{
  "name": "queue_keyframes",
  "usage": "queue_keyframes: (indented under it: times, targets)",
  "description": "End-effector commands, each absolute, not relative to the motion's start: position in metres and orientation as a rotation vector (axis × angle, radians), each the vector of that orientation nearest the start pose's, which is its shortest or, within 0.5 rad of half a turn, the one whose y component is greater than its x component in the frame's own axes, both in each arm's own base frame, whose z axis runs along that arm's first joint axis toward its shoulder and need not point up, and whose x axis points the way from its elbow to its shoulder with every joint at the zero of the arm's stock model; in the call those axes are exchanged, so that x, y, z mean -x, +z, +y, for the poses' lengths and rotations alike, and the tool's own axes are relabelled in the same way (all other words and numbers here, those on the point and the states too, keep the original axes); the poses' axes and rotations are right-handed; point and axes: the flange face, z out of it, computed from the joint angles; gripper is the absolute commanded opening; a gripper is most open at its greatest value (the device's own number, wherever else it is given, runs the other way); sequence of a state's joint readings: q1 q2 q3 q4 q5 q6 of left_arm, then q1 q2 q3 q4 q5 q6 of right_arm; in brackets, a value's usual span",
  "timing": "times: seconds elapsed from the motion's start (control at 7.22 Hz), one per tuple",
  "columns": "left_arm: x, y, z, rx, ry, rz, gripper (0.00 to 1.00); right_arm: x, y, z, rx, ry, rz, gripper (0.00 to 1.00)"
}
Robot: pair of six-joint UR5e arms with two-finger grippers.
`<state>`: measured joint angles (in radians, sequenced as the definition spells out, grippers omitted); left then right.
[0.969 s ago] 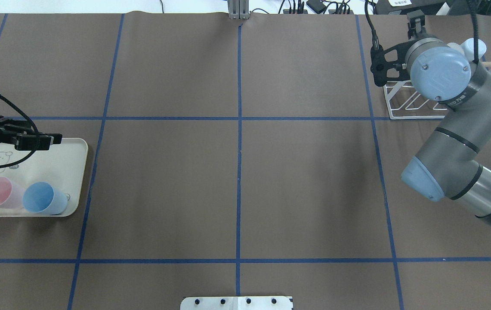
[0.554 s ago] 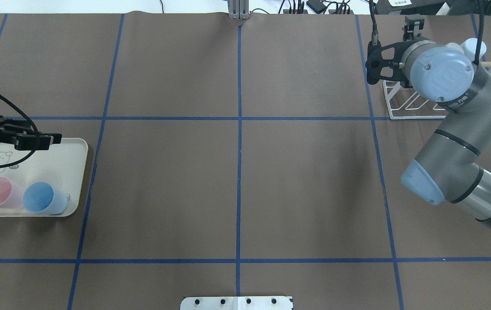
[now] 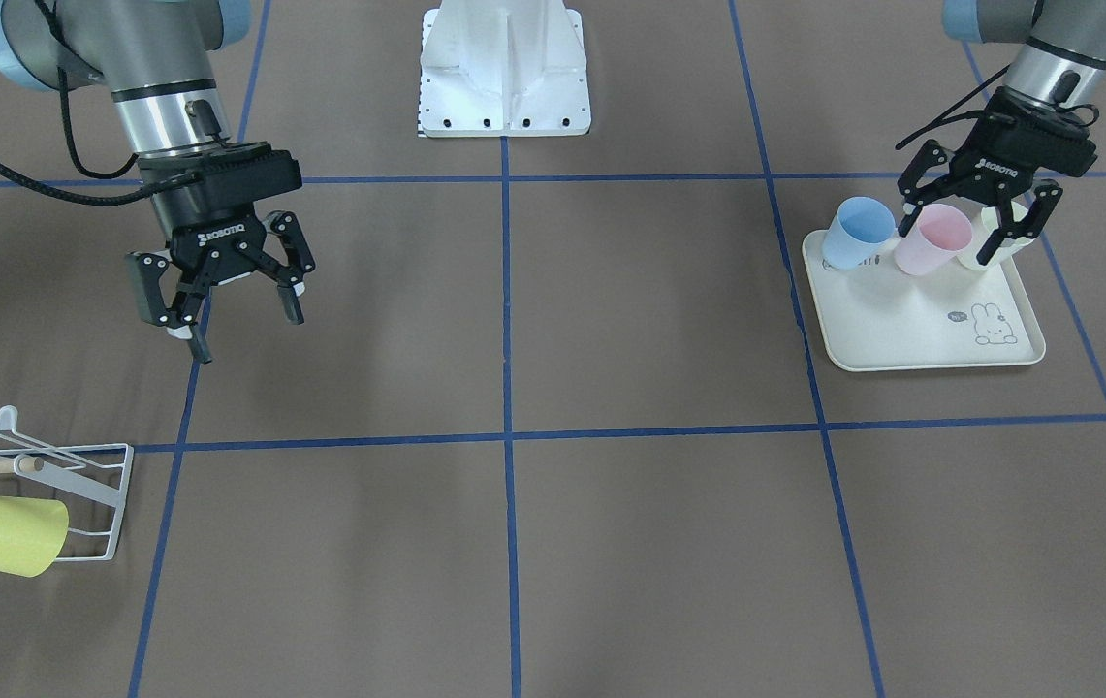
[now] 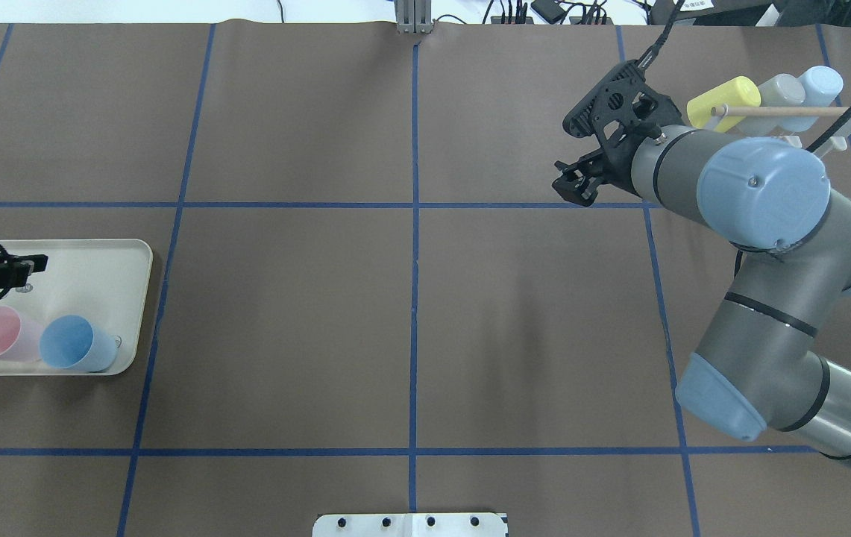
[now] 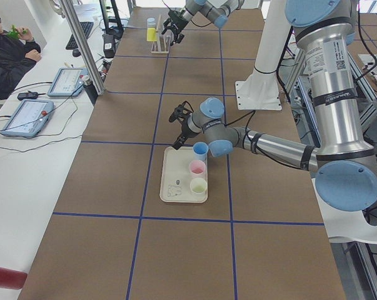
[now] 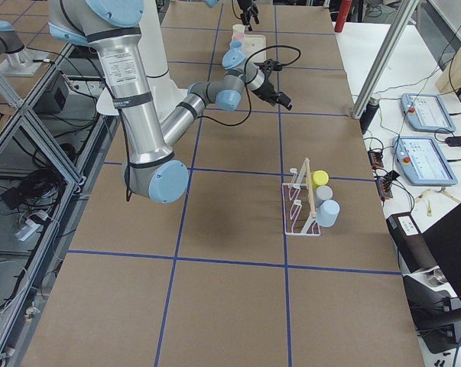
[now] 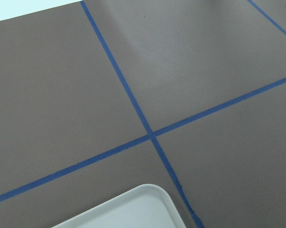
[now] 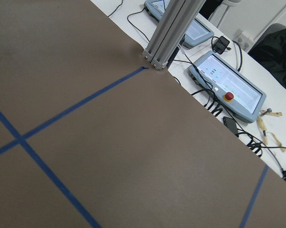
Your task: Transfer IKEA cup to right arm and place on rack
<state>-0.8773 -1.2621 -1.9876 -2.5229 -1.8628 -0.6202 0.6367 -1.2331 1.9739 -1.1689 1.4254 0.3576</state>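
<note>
ROBOTIQ stands in white on the right gripper point(image 3: 244, 334) — and on the left gripper point(image 3: 960, 237). A sticker point(image 5: 331, 60) on the left arm point(image 5: 338, 119) is too small to read.

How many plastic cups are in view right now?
6. On the cream rounded tray: blue cup, pink cup, pale green cup. On the white wire rack: yellow cup, grey cup, light blue cup.

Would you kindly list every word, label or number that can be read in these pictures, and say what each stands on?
"ROBOTIQ": white letters on the body of the right pincer.
"ROBOTIQ": the same, smaller, on the left pincer.
Sticker on the left arm: too small to read.
Small mark beside the rabbit on the tray: unreadable.
Tablet screen: too blurred to read.
</note>
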Motion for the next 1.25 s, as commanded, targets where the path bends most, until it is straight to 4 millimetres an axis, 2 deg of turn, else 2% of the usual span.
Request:
queue_keyframes:
  times: [0.0, 0.28, 0.42, 0.69, 0.83, 0.97, 1.11]
  targets:
    - [-0.121, 0.542, -0.334, -0.710, 0.275, 0.784, 1.00, 0.395, 0.239, -0.424, -0.967, -0.412, -0.689, 1.00]
    - [-0.102, 0.641, -0.316, -0.765, 0.303, 0.782, 1.00, 0.407, 0.237, -0.414, -0.960, -0.435, -0.706, 1.00]
    - [-0.097, 0.653, -0.308, -0.781, 0.299, 0.805, 1.00, 0.409, 0.238, -0.412, -0.958, -0.439, -0.706, 1.00]
    - [-0.091, 0.663, -0.299, -0.745, 0.276, 0.802, 1.00, 0.412, 0.240, -0.412, -0.954, -0.442, -0.702, 1.00]
    - [-0.092, 0.680, -0.297, -0.720, 0.276, 0.788, 1.00, 0.413, 0.240, -0.411, -0.954, -0.444, -0.703, 1.00]
    - [-0.099, 0.691, -0.307, -0.712, 0.276, 0.782, 0.95, 0.415, 0.240, -0.409, -0.952, -0.448, -0.705, 1.00]
    - [-0.102, 0.691, -0.310, -0.715, 0.277, 0.786, 0.93, 0.415, 0.240, -0.409, -0.953, -0.447, -0.706, 1.00]
